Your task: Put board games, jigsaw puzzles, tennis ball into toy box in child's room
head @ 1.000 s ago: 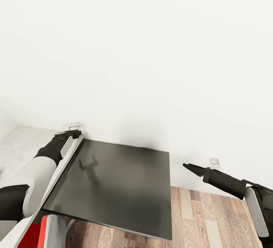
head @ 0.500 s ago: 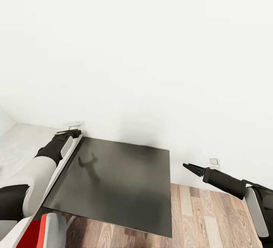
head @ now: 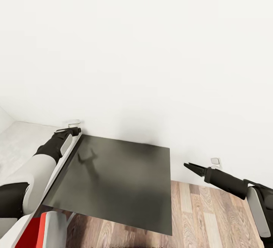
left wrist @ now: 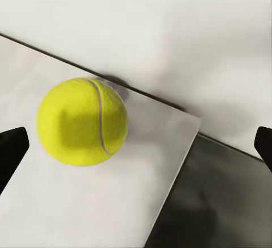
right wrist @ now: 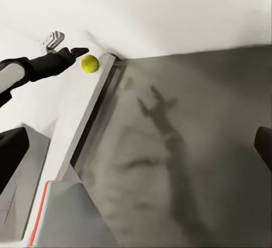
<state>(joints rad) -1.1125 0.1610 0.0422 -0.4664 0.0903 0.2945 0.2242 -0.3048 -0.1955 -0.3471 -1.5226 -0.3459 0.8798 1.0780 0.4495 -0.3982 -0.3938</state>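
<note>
Left end effector (head: 74, 130): extended over the far corner of the bench's pale slab; in the left wrist view its two dark fingertips (left wrist: 11, 148) stand wide apart at opposite edges of the picture, spread, gripping nothing.
Right end effector (head: 190, 167): held in the air beyond the dark section's right edge, above the floor; the head view shows its two pointed fingers slightly parted with nothing between them.
Wall (head: 151, 51): plain white, directly behind the bench.
Bench (head: 113, 180): lower dark grey glossy section in the middle of the head view, carrying the left arm's shadow; the pale grey slab top (left wrist: 85, 202) adjoins it on the left, standing higher.
Floor (head: 212, 217): wood-grain planks, to the right of and below the dark section.
Red-and-grey item (head: 36, 233): at the near left corner of the bench; identity cannot be told.
Right wrist camera: white, mounted on the right arm, by the right end effector.
Tennis ball (left wrist: 82, 121): yellow-green, resting on the pale slab near its far corner by the wall; it lies between the spread left fingertips, ahead of them, apart from both. The right wrist view places the ball (right wrist: 89, 63) just beside the left fingertips.
</note>
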